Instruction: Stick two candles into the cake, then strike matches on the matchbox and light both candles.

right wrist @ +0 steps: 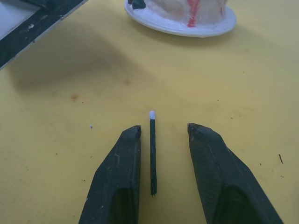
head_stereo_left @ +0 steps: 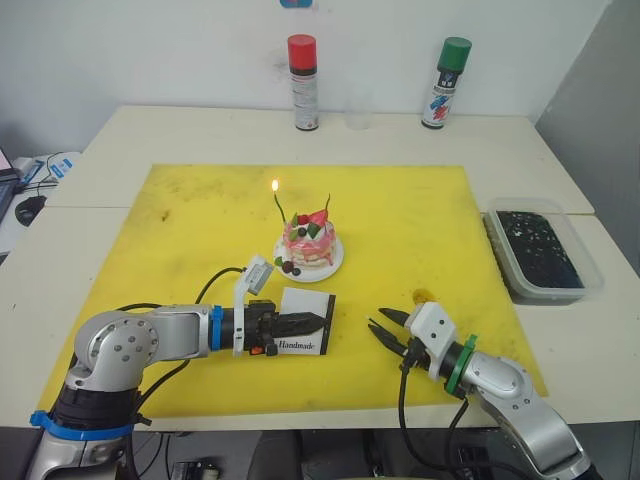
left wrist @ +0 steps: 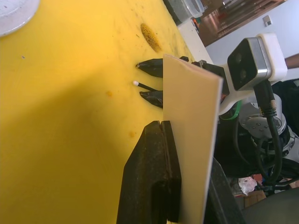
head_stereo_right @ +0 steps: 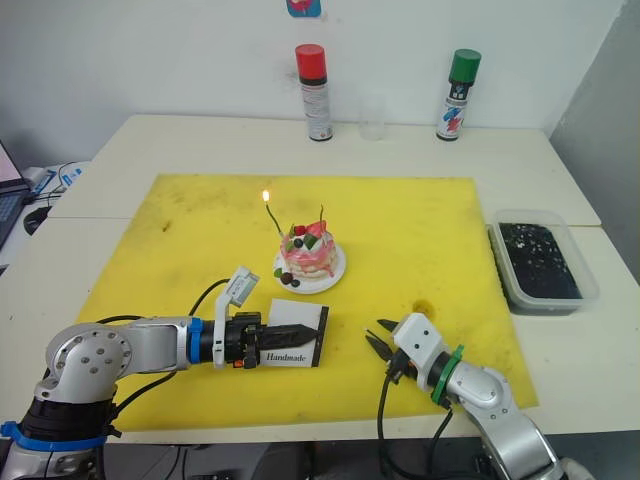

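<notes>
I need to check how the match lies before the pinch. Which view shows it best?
The right wrist view: the match lies on the yellow mat between the open fingers of the right gripper, white tip toward the cake. The left wrist view shows only its tip end; the eye views barely show it.

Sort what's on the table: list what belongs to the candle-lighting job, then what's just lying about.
Job:
cake on its plate
lit candle
unlit candle
matchbox, held in the left end effector
match, lying between the open right end effector's fingers

Lying about:
red-capped can
green-capped can
clear tub
</notes>
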Controlling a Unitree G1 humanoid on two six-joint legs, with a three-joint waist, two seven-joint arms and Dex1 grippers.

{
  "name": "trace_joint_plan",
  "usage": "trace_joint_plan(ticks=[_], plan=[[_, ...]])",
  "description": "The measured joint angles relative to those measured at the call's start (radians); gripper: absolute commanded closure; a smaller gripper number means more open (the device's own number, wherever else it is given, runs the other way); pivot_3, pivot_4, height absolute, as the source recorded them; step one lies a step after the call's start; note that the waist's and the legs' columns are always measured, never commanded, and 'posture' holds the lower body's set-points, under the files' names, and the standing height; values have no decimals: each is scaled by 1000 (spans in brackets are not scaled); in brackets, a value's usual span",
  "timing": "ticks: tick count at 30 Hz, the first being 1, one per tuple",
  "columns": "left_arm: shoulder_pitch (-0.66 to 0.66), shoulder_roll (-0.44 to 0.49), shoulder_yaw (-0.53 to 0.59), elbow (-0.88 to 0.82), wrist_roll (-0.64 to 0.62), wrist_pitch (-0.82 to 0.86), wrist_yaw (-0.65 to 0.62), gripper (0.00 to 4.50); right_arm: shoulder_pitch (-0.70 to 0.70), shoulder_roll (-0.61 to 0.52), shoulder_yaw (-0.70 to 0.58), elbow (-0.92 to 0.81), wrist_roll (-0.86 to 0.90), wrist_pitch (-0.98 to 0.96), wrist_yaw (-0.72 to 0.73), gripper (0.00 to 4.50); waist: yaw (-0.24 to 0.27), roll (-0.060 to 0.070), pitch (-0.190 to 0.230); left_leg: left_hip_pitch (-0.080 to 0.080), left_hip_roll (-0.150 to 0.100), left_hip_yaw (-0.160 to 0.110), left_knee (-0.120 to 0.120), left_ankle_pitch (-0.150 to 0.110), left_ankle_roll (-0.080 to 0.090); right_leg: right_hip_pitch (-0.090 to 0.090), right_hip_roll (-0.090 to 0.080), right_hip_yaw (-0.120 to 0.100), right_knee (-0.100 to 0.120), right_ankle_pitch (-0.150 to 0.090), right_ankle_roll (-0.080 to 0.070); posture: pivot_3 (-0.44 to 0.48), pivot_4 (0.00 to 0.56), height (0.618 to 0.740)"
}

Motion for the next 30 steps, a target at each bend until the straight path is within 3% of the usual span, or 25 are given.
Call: trace_joint_plan(ticks=[6, 9, 12, 24, 30], plan=[[0, 0, 0, 0, 0, 0, 0, 4500, 1, 6, 3, 1, 1, 3, 0, 2900, 0, -1, -1, 0, 0, 0, 0, 0, 0, 0, 0, 0, 0, 0, 0, 0, 150, 740], [0, 0, 0, 0, 0, 1, 0, 4500, 0, 10, 9, 1, 1, 9, 2, 3426, 0, -2, -2, 0, 0, 0, 0, 0, 0, 0, 0, 0, 0, 0, 0, 0, 150, 740], [0, -1, 0, 0, 0, 6, 0, 4500, -2, 11, 12, 1, 1, 15, 11, 4444, 0, -2, -2, 1, 0, 0, 0, 0, 0, 0, 0, 0, 1, 0, 0, 0, 150, 740], [0, -12, 0, 0, -1, 13, 1, 4500, -13, -1, -1, -52, 26, 96, 37, 4480, 0, -2, -3, 1, 0, 0, 0, 0, 0, 1, 0, 0, 1, 0, 0, 0, 150, 740], [-70, -20, 5, 48, -9, 14, -13, 4500, -162, -179, -79, -209, 80, 112, 168, 4480, 1, -2, -2, 0, -1, 0, 4, 0, 0, 1, 0, 0, 3, 0, 1, 0, 150, 740]])
